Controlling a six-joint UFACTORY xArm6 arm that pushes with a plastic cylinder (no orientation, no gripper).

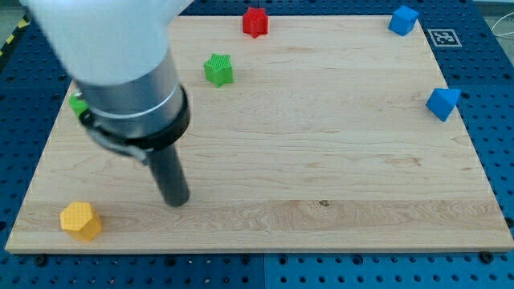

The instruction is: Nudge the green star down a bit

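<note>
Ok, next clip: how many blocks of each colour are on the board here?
Green: 2, the green star and a green block partly hidden behind the arm
Blue: 2, a blue cube and a blue block
Red: 1, the red star
Yellow: 1, the yellow hexagon
Total: 6

Pale wooden bench [337, 160], grain running across the view, with a small dark knot [324, 202] toward the bottom. At the view's top edge, near the middle, a red star-like block [255, 22]. In the top right corner, a blue cube [404, 19]. Further down the right edge, well apart from it, a blue triangular block [442, 103]. Near the bottom left corner, a yellow hexagonal block [80, 221]. By the left edge, partly hidden, a small green block [78, 103], shape unclear. Under and around the bench, a blue perforated surface [498, 120]. Just beyond the top right corner, a black-and-white marker [444, 37].
</note>
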